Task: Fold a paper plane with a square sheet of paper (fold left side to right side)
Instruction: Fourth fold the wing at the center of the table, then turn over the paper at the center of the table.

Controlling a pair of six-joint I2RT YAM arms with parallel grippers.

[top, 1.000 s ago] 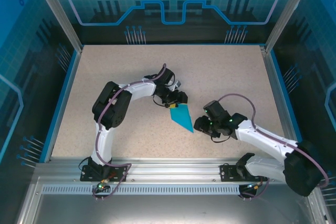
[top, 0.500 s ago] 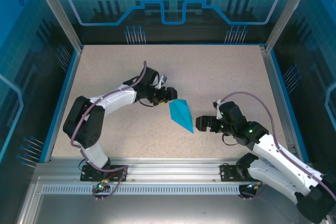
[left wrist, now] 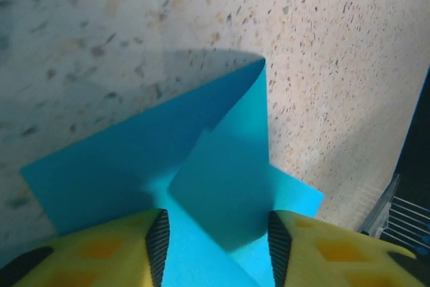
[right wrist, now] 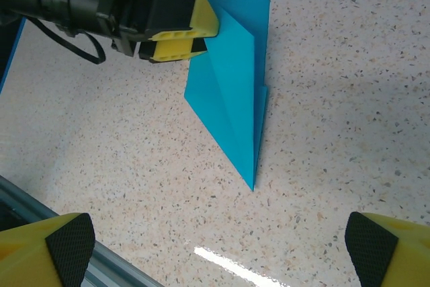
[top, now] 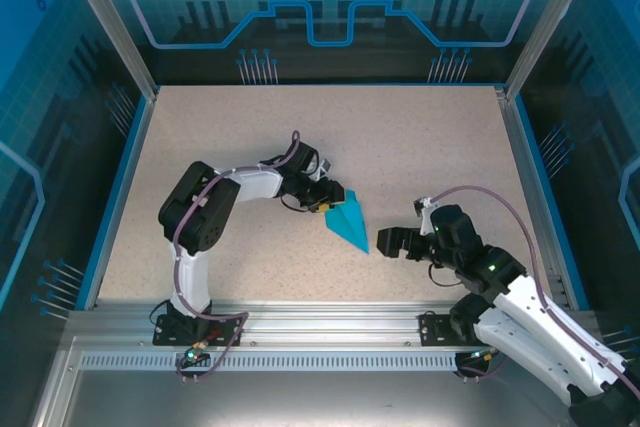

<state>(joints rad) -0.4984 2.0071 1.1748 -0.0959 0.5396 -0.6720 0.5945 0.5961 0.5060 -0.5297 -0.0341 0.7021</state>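
The square sheet of paper is folded into a bright cyan paper plane (top: 350,224), a slim kite shape lying flat mid-table with its sharp tip toward the near right. My left gripper (top: 328,203) is at its wide far-left end. In the left wrist view the yellow fingers (left wrist: 101,247) stand part open, with creased paper (left wrist: 222,166) spanning the gap under them. The right wrist view shows the plane (right wrist: 232,92) with the left gripper (right wrist: 181,31) at its upper corner. My right gripper (top: 398,242) is wide open just right of the tip, with nothing between its fingers (right wrist: 67,253).
The speckled beige tabletop is bordered by a blue rim (top: 120,197) and clear walls. An aluminium rail (top: 330,322) runs along the near edge and shows at the lower left of the right wrist view (right wrist: 114,267).
The left gripper came back to the paper's wide end and its jaws narrowed. The right gripper opened wide and drew back from the tip. The paper shifted slightly.
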